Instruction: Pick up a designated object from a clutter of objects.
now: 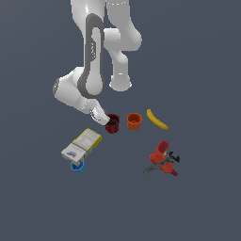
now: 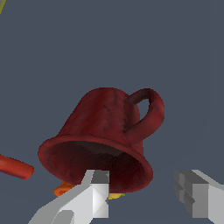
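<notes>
The designated object, a dark red mug with a side handle, stands in the middle of the clutter of objects. My gripper is low at the mug's side toward the exterior view's left, almost touching it. The wrist view shows the mug close up, with its handle and dark inside visible. My gripper is open. One fingertip overlaps the mug's rim and the other fingertip is off to the side, with the near rim wall between them. Whether a finger touches the mug I cannot tell.
An orange cup stands right beside the mug, and a yellow banana lies beyond it. A white-yellow box lies over a blue cup at the exterior view's left. A red tool with a grey wrench lies at the right.
</notes>
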You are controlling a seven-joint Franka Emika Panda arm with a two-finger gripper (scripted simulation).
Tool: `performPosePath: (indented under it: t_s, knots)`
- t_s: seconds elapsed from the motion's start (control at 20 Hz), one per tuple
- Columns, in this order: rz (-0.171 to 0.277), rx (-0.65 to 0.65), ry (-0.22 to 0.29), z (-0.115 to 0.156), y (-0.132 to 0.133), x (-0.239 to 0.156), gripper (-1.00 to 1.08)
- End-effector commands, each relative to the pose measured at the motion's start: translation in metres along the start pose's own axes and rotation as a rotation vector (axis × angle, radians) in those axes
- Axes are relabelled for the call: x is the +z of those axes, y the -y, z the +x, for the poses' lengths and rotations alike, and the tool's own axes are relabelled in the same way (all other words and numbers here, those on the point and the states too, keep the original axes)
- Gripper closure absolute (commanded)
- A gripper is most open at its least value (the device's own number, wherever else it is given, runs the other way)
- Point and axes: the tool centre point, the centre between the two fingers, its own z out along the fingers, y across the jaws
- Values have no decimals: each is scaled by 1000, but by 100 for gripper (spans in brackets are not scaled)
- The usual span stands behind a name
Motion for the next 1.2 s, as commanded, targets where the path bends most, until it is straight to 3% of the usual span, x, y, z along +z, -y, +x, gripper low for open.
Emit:
performPosePath:
  t_s: [0.0, 0.8, 0.85, 1.15]
  knots:
    - [12, 29, 11, 2, -5, 3, -20]
    - [15, 41, 13, 1, -7, 32, -20]
    - [15, 41, 13, 1, -7, 32, 108]
    - [15, 41, 13, 1, -7, 32, 108]
